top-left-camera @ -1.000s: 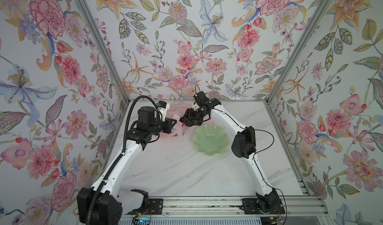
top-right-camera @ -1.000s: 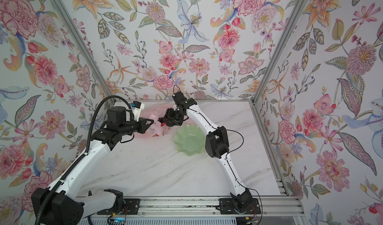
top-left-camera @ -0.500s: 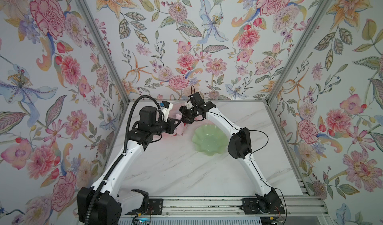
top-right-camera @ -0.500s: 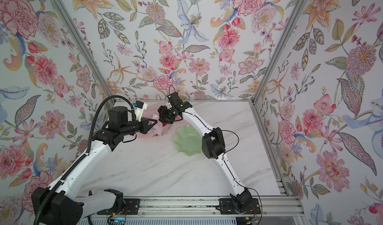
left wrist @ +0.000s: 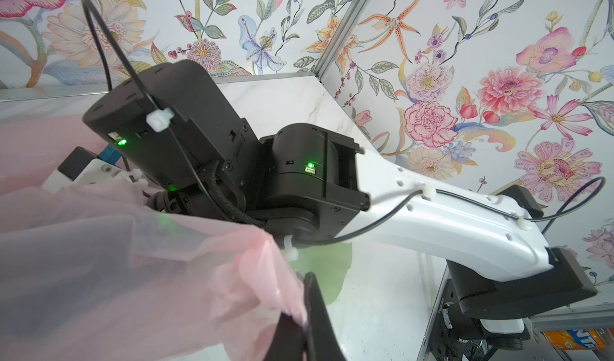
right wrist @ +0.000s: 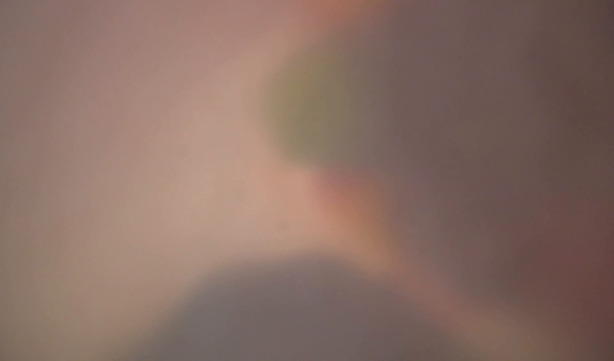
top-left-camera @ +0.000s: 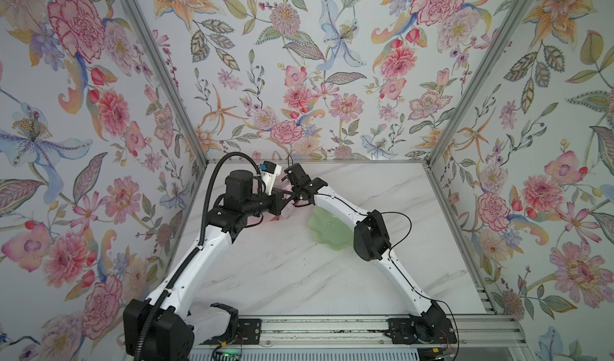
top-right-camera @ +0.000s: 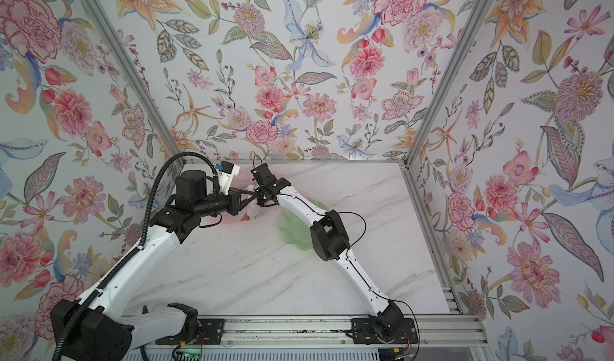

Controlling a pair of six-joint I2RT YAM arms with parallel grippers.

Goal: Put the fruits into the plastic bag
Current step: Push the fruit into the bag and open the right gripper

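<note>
Left jaws are pressed together, pinching the rim of the plastic bag, while the right jaws are sunk in the bag's mouth, veiled by its film, so whether they are spread or closed cannot be told. One bag, thin, crinkly, translucent pale pink. One pale green scalloped dish lies just beside the right jaws on the white marbled table. The fruits cannot be counted, since the right wrist view gives only pink haze and one blurred green blob.
</note>
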